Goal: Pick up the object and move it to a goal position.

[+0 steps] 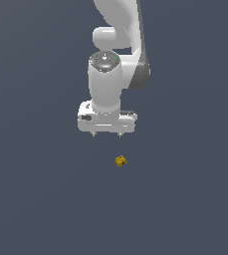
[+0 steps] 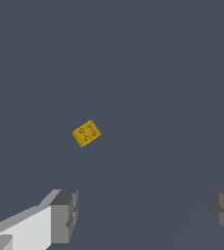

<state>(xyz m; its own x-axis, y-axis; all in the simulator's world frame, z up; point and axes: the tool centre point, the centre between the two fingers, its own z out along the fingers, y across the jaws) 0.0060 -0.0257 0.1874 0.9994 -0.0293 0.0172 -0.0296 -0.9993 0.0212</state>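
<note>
The object, a tiny mustard-yellow brick with studs on top (image 1: 120, 161), lies on the dark grey floor. It also shows in the wrist view (image 2: 86, 133), lying tilted. My gripper (image 1: 106, 135) hangs above the floor, pointing down, a little to the exterior view's left of the brick and apart from it. Its two fingers (image 2: 64, 215) stand wide apart with nothing between them. The gripper (image 2: 145, 215) is open and empty.
The white arm (image 1: 116, 55) rises out of the top of the exterior view. The dark grey floor (image 1: 36, 199) fills the remainder of both views with no other object on it.
</note>
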